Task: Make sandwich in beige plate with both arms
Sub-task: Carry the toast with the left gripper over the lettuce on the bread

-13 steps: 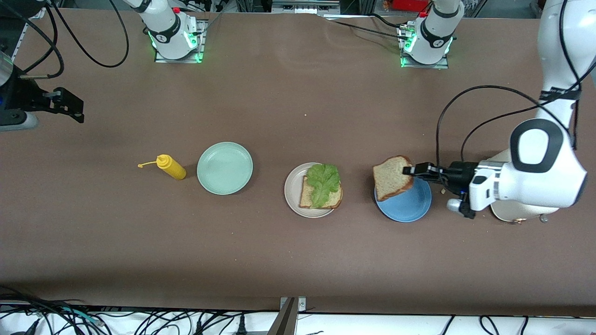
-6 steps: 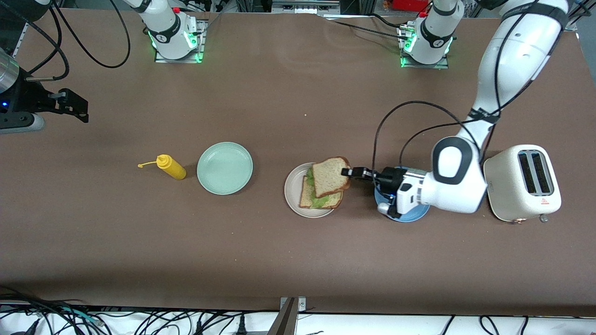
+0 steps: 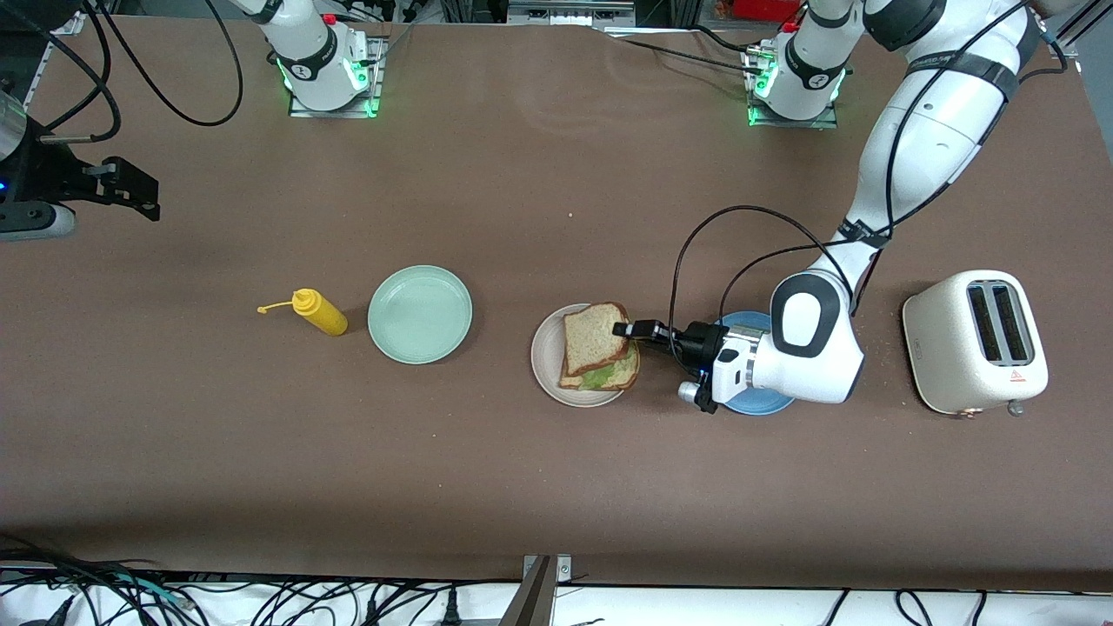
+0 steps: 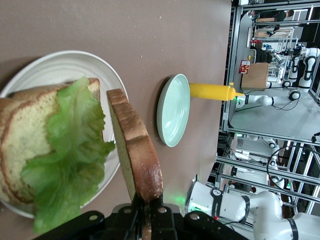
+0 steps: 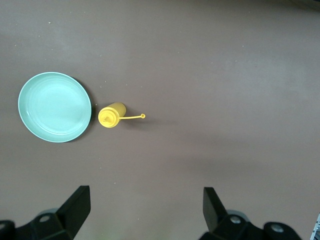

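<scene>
1. Gripping a slice of toasted bread [image 3: 595, 327] by its crust edge, the left gripper [image 3: 628, 330] is seen clamped tight over the beige plate [image 3: 546, 365], with the slice held tilted ahead of the fingertips.
2. Directly under the held slice, a lower bread slice [image 4: 22, 145] topped with a ruffled lettuce leaf [image 4: 70, 160] is seen lying on the beige plate; in the left wrist view the held slice stands clear of the lettuce, raised on edge.
3. Under the left arm's wrist, just back from the gripper toward the left arm's end of the table, a blue plate [image 3: 765, 402] is partly covered.
4. Past that again, toward the same end, a cream toaster [image 3: 974, 341] is found standing.
5. Ahead of the left gripper's fingertips, toward the right arm's end, a mint-green plate [image 3: 420, 314] and then a yellow squeeze bottle [image 3: 320, 313] are found.
6. The right gripper [image 5: 145, 212] is held with its fingers spread wide and nothing between them, waiting high over the right arm's end of the table; the mint-green plate and the yellow bottle are seen below it on the brown table [image 3: 522, 487].
</scene>
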Motion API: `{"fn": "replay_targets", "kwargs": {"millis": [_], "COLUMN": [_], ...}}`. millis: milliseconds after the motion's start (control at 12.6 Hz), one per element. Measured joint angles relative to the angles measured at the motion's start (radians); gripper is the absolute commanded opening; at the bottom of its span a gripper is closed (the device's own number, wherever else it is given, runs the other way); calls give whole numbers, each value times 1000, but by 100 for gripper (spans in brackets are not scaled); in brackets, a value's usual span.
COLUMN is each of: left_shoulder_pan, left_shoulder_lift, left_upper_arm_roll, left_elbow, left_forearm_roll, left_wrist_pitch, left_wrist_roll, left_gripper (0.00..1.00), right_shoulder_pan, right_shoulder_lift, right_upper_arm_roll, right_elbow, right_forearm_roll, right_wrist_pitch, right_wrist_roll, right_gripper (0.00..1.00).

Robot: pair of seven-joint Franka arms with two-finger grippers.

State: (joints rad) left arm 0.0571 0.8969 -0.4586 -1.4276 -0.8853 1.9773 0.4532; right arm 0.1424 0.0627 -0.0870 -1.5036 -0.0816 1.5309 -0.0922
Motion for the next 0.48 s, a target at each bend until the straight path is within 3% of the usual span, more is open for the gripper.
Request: {"fn": "replay_targets", "kwargs": {"millis": [317,476], "left_shoulder_pan": [-11,-12], "left_shoulder_lift": [62,89], "left_upper_arm_roll": [0,1], "left_elbow": [57,62], "left_forearm_roll": [0,0], "left_wrist_pitch": [22,47], "left_wrist_roll": [63,122], "left_gripper": [3,47], "right_shoulder_pan": [2,5], "right_shoulder_lift": [-2,-2], "right_upper_arm_roll": [5,5], "right_elbow": [1,1], "right_forearm_roll": [3,4], "right_wrist_pitch": [-8,-8], "right_wrist_roll": [0,0], "right_gripper": [100,100]}}
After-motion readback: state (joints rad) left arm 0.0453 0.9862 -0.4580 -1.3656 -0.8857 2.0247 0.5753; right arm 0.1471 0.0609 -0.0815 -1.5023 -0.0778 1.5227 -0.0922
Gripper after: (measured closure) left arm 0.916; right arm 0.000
